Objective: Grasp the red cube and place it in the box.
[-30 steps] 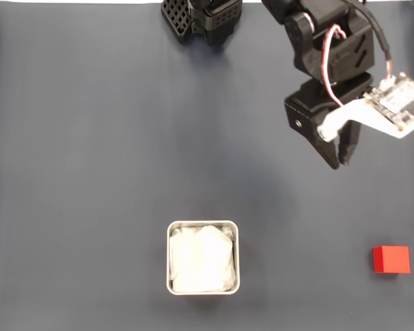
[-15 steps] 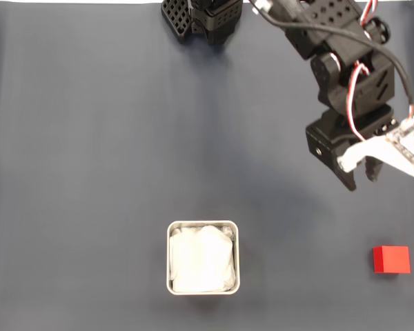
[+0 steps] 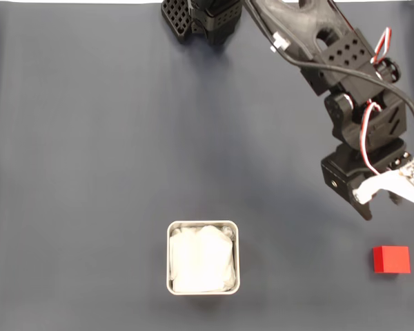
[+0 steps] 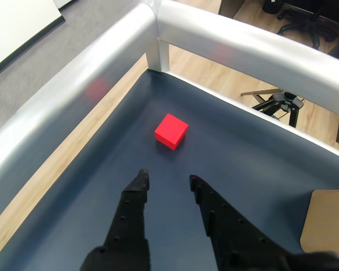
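Note:
The red cube [image 3: 391, 259] lies on the dark mat near the right edge of the fixed view; in the wrist view the red cube [image 4: 171, 131] sits a short way ahead of the fingertips. My gripper [image 3: 381, 207] hangs just above and slightly left of the cube, apart from it. From the wrist, the gripper [image 4: 168, 178] is open, its two black fingers spread with bare mat between them. The box [image 3: 169, 256], a silver tin lined with white paper, stands at the bottom centre, well left of the cube.
The arm's base [image 3: 203, 21] is at the top centre. A silver metal rail [image 4: 101, 73] borders the mat just beyond the cube, meeting a second rail at a corner. Open mat lies between the box and the cube.
The arm has swung down and to the right, bringing the gripper from the upper right area to just above the red cube. Cube and box have not moved.

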Controlling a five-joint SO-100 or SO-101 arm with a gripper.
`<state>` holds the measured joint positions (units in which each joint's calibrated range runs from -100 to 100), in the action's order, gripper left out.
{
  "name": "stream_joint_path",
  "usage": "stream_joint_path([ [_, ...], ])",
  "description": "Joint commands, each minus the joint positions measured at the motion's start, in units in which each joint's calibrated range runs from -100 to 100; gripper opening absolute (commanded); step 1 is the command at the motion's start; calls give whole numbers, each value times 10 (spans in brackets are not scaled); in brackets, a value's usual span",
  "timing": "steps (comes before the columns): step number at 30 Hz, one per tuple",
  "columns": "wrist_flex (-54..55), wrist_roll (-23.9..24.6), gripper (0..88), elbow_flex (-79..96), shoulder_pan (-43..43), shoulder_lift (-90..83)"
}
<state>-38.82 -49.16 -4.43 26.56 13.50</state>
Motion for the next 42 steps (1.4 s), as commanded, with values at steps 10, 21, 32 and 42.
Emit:
stream_joint_path([
  [10, 55, -17, 248, -69, -13, 69],
  [21, 66, -17, 293, -115, -14, 136],
  [32, 72, -13, 310, -181, -12, 197],
  [42, 69, -12, 313, -260, -13, 249],
])
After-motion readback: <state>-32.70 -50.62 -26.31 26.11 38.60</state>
